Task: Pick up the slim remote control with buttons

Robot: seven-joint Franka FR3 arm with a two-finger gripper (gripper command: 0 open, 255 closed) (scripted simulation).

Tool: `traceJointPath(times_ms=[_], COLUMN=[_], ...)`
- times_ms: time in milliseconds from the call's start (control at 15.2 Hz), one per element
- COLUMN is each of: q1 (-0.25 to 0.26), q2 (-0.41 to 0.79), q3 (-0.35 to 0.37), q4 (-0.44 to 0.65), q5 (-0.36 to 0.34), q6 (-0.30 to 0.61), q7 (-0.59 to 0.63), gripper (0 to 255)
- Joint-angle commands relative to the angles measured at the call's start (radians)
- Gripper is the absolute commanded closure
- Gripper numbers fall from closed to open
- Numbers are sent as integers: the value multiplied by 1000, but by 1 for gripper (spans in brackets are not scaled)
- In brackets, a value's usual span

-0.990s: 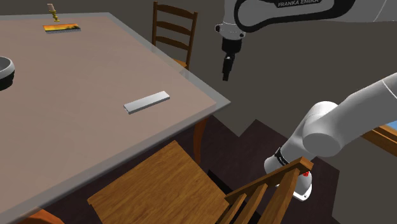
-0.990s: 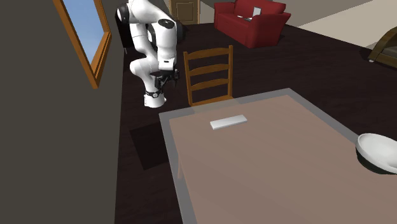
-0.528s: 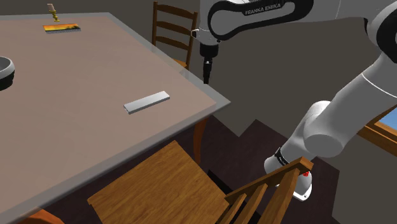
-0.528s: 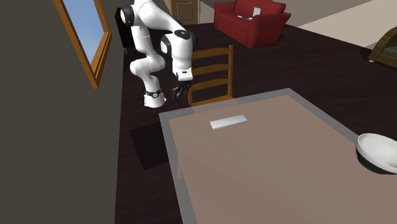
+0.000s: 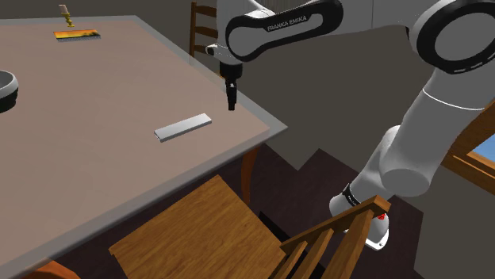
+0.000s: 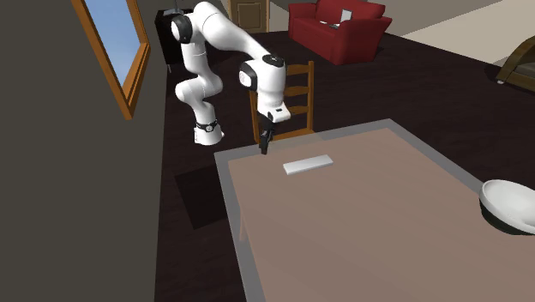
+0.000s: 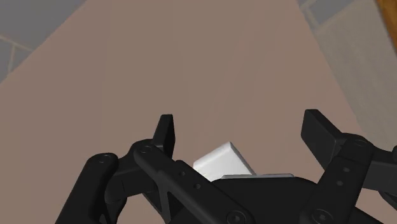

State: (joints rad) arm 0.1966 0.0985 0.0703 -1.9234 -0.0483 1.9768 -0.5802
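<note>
Shoulder view, left to right: round bowl (image 5: pixel 5 85) at the far left edge and a flat orange card (image 5: pixel 77 34) at the far side, both well apart from the work. Then open pinkish-brown tabletop with a grey rim (image 5: pixel 95 111). The slim light-grey slab of a remote (image 5: pixel 183 127) lies flat near the table's near-right corner. The all-black two-finger gripper (image 5: pixel 232 101) hangs pointing down, above the top, just past the remote's right end. Step in hand is the approach, with no contact yet. In the wrist view the fingers stand apart with nothing between them, and the remote's end (image 7: pixel 219 160) shows low by the palm, not centred. The next move likely calls for shifting the gripper over the slab's middle, squaring the jaws across its narrow width, then dropping straight down. It's thin, so the tips probably need to go nearly to the surface. Room looks fine on the table side. The table edge and a ladder-back wooden chair (image 5: pixel 214 36) sit near on the right, so I'd keep the travel over the top.
</note>
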Motion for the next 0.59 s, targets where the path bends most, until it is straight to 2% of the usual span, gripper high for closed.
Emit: traceJointPath(times_ms=[0, 528], q1=[12, 71], q2=[62, 294], q3=[13, 73], q4=[59, 300], q5=[-3, -33], q6=[12, 34], q7=[-34, -149], gripper=[0, 0])
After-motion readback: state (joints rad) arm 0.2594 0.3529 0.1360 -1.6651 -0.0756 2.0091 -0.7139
